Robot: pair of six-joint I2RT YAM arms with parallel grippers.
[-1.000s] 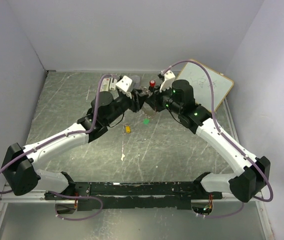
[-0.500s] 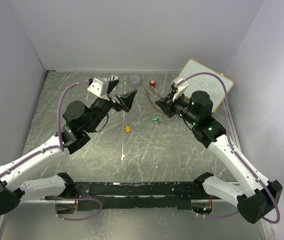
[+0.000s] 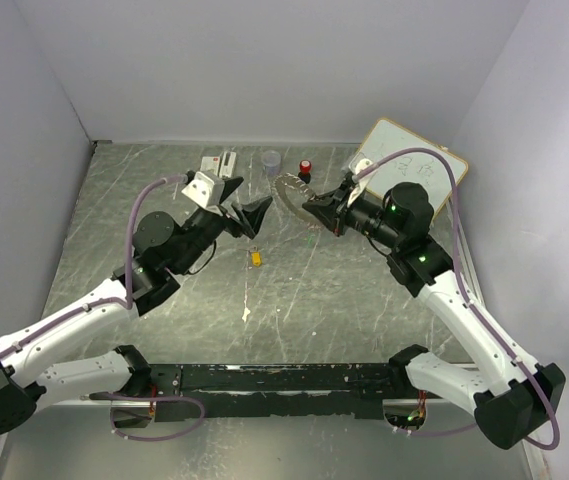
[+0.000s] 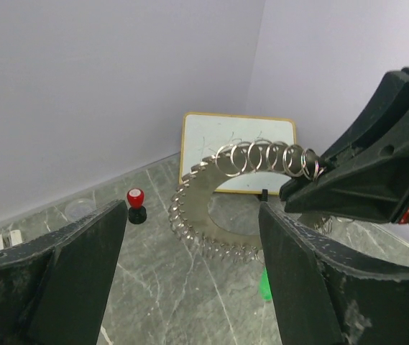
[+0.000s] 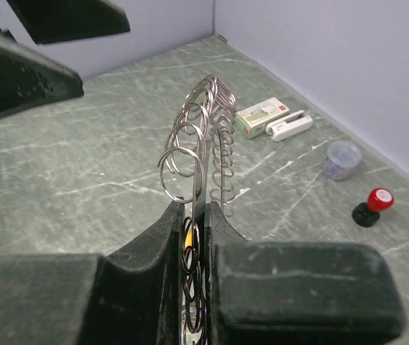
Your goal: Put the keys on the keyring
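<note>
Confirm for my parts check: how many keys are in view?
2. The yellow-orange key lies on the table, near the middle. The green key hangs from the keyring that the right gripper holds up. More could be hidden behind the arms.

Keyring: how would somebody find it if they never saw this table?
Start at the whiteboard leaning in the far right corner. Just left of it, the right end effector pinches the keyring, holding it on edge. Unlike the small red-topped knob and cup behind it, it is a big silvery ring fringed with little wire loops.
</note>
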